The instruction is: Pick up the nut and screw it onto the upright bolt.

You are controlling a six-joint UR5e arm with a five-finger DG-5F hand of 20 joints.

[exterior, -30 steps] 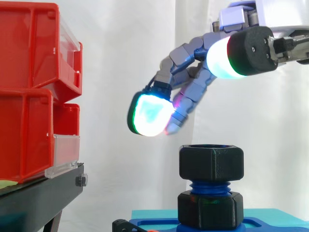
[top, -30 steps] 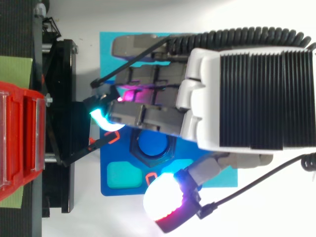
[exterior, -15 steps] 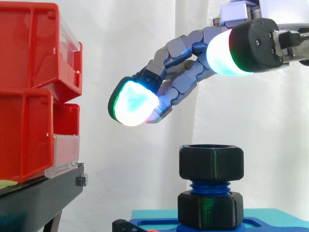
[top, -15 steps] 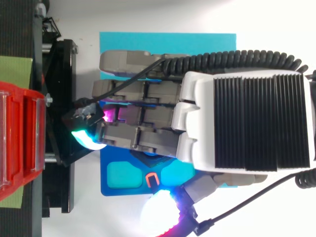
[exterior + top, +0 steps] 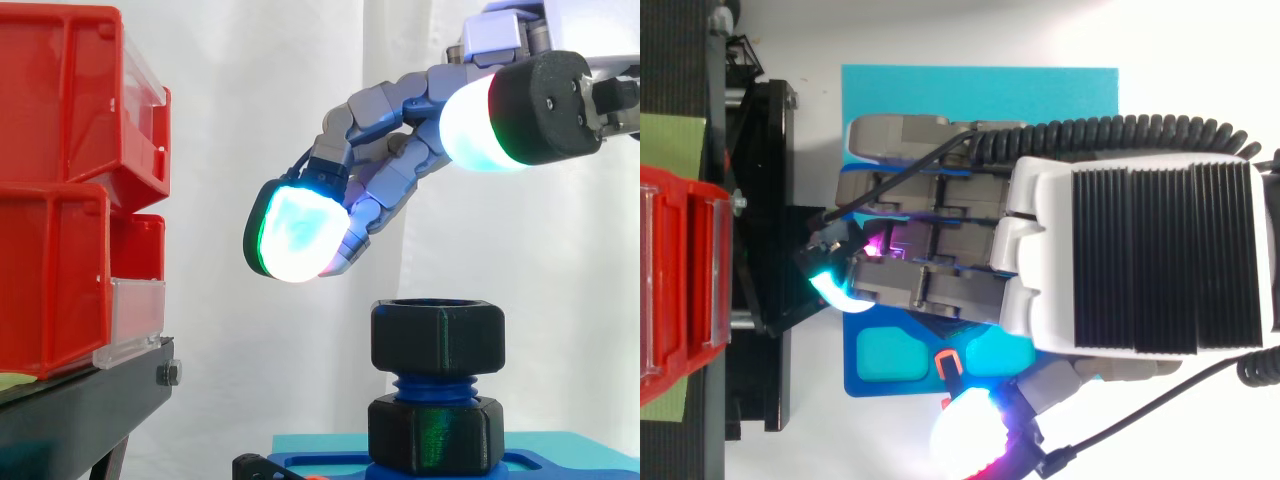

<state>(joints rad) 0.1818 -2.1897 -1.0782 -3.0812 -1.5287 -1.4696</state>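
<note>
In the side view the nut [image 5: 438, 338] sits on top of the upright bolt [image 5: 434, 386]. It is black and six-sided with flat faces and a round hole in its upper face, and it lies level. Blue thread turns of the bolt show just beneath it, between it and a lower nut [image 5: 435, 433] of the same black, six-sided make. That lower one rests on the blue fixture [image 5: 320, 462] at the bolt's foot, with a cyan mat [image 5: 570, 443] behind.

The hand [image 5: 400, 165] hangs above the bolt, well apart from the nut. Its fingers reach down and to the left of the bolt in a loose, relaxed bend and grasp nothing. The nearest fingertip pad [image 5: 295, 235] glows white and cyan with a green rim. It lies higher than the nut and left of the bolt. The thumb pad [image 5: 472, 122], also glowing white (it has a black cap behind it), is above and right of the bolt.

Far left of the bolt, red bins [image 5: 60, 200] are stacked on the black stand [image 5: 80, 415], and the white curtain [image 5: 250, 100] fills the background.

In the top view the hand [image 5: 1140, 260] lies spread over the blue fixture [image 5: 862, 375] and the cyan mat [image 5: 940, 90]. Its fingers [image 5: 920, 245] point toward the black stand [image 5: 765, 200] and the red bins [image 5: 680, 290]. They lie side by side and loose, closed on nothing. The cyan-glowing tip [image 5: 830, 290] reaches past the mat's edge on the stand's side.
</note>
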